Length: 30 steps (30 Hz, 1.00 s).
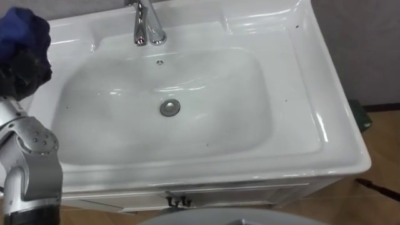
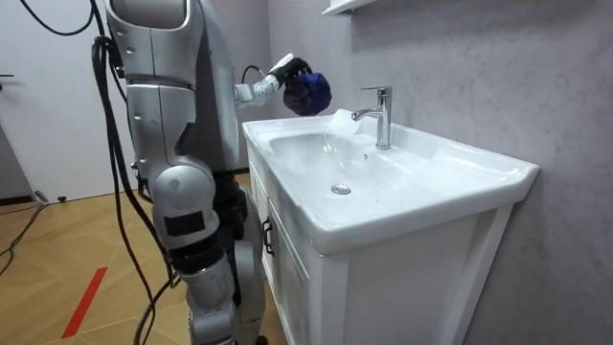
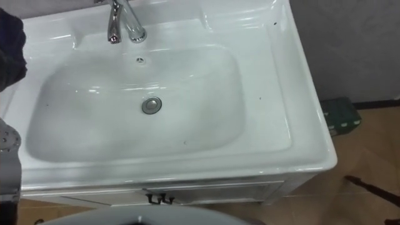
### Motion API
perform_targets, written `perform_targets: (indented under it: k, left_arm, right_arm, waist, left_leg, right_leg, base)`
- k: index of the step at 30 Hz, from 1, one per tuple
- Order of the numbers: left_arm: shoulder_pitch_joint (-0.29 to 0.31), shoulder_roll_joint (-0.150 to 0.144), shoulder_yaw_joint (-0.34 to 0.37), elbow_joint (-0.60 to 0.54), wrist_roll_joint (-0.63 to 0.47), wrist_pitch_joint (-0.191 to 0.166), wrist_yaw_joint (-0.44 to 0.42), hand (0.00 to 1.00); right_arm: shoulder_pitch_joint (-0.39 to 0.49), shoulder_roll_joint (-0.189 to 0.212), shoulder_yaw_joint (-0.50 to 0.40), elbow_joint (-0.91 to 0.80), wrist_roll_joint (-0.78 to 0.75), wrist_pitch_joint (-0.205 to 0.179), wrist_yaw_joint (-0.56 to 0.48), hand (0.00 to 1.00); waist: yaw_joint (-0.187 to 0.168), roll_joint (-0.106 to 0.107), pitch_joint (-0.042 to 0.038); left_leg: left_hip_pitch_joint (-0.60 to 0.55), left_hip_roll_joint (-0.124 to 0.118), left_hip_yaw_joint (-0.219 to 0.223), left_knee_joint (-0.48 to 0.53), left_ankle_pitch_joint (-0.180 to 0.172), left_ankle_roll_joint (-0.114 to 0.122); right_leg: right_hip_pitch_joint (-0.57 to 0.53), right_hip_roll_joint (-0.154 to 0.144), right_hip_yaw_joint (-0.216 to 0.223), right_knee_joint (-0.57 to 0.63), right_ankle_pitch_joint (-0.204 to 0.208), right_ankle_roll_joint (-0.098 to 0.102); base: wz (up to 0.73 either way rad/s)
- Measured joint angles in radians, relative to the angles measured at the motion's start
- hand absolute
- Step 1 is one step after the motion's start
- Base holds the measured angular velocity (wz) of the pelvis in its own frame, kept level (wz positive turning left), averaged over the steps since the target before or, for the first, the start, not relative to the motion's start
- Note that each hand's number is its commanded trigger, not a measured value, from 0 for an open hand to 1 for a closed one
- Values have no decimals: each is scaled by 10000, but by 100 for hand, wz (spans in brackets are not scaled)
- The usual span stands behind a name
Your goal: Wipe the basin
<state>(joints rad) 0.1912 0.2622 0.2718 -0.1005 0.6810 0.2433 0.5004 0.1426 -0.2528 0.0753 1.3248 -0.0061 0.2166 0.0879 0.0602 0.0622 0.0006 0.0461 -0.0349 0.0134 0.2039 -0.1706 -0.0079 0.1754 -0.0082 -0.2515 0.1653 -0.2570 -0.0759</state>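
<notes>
The left hand [image 1: 26,70] is curled round a blue cloth [image 1: 22,28], raised over the basin's [image 1: 212,125] left rear corner, left of the tap [image 1: 147,25]. The robot stands at the basin's front.

Chrome tap [image 1: 147,25] — upright, lever on top, spout curving forward, set at the back near the wall. White cabinet [image 2: 402,278] beneath, doors shut. Two small dark handles [image 1: 179,201] at the cabinet's front, close together. Grey textured wall [image 2: 479,67] behind. White shelf [image 2: 343,8] high on that wall, lower edge visible. Wood parquet floor [image 2: 57,249], light brown. Red stripe [image 2: 86,302] on the floor. Green object [image 3: 340,115] on the floor just beside the cabinet — kind unclear.
</notes>
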Motion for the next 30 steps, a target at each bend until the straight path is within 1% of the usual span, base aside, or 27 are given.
perform_targets:
  k: [4, 8, 11, 12, 13, 14, 17, 19, 20, 21, 25, 27, 30]
  left_arm:
    - [158, -12, -3, 222, -11, 20, -122, 100]
    - [158, -17, -46, 776, -11, 4, -139, 100]
    - [210, -123, -300, 1263, -34, 16, -298, 100]
    - [265, -147, -421, 1418, -89, 15, -313, 100]
    - [326, -180, -450, 1467, -121, 17, -328, 100]
    - [471, -239, -498, 1550, -121, 38, -331, 100]
    - [755, -350, -648, 1576, -226, 183, -351, 100]
    - [798, -388, -682, 1576, -226, 194, -363, 100]
    - [819, -403, -688, 1581, -226, 195, -363, 100]
    - [822, -413, -692, 1586, -226, 199, -364, 100]
    - [835, -415, -697, 1586, -226, 250, -378, 100]
    - [836, -416, -700, 1587, -226, 354, -383, 100]
    - [846, -419, -700, 1589, -225, 386, -384, 100]
  right_arm:
    - [-18, -57, 0, -152, 9, -84, 34, 0]
    - [-14, -98, 9, -268, 30, -99, 143, 0]
    - [38, -62, 10, -220, 133, -91, 173, 0]
    - [66, -60, 14, -180, 239, -68, 164, 0]
    - [80, -60, 16, -171, 275, -49, 152, 0]
    - [154, -59, 17, -176, 357, -32, 136, 0]
    - [166, -60, 12, -185, 350, 49, 133, 0]
    - [173, -67, 11, -195, 351, 96, 137, 0]
    - [159, -75, 6, -195, 302, 182, 136, 0]
    - [140, -75, -10, -204, 295, 245, 129, 0]
    - [156, -74, -14, -388, 300, 247, 98, 0]
    - [161, -73, -3, -405, 300, 255, 101, 0]
    - [223, -73, -15, -407, 303, 259, 99, 0]
  waist:
    - [13, -30, 12]
    - [-30, 31, 10]
    - [-62, 56, 13]
    - [-59, 17, 35]
    - [-58, 18, 36]
    - [-61, 37, 20]
    - [-79, 25, 4]
    - [-87, 27, -4]
    - [-76, 11, 4]
    - [-85, 18, -5]
    - [-99, 26, -22]
    - [-98, 42, -31]
    - [-128, 36, -31]
  left_leg:
    - [-14, -4, 0, 27, 0, 0]
    - [-16, -43, -4, 35, 12, 21]
    - [1, -103, -117, 46, 20, 35]
    - [-3, -116, -151, 46, 20, 35]
    - [-7, -116, -151, 46, 20, 35]
    - [-8, -117, -149, 43, 20, 35]
    - [-11, -116, -166, 25, 20, 34]
    - [-15, -115, -180, 14, 20, 34]
    - [-10, -115, -183, 8, 20, 34]
    - [-3, -115, -194, 6, 20, 34]
    - [11, -115, -207, -2, 20, 34]
    - [2, -112, -206, 5, 20, 34]
    - [5, -111, -207, 11, 20, 34]
  right_leg:
    - [2, -2, 3, -8, 0, 0]
    - [59, -18, 3, -97, -1, 2]
    - [149, -36, -49, -149, -16, 29]
    - [151, -42, -76, -148, -22, 39]
    - [145, -45, -84, -149, -22, 40]
    - [145, -48, -84, -157, -23, 41]
    - [147, -54, -162, -159, -23, 41]
    - [150, -55, -242, -157, -23, 41]
    - [150, -55, -242, -155, -23, 41]
    - [158, -56, -250, -147, -23, 41]
    - [167, -56, -271, -117, -22, 42]
    - [165, -56, -285, -115, -22, 41]
    - [168, -57, -262, -113, -22, 41]
  base:
    - [1]
    - [1]
    - [10]
    - [10]
    - [0]
    - [0]
    - [3]
    - [5]
    - [0]
    - [0]
    - [0]
    - [0]
    - [0]
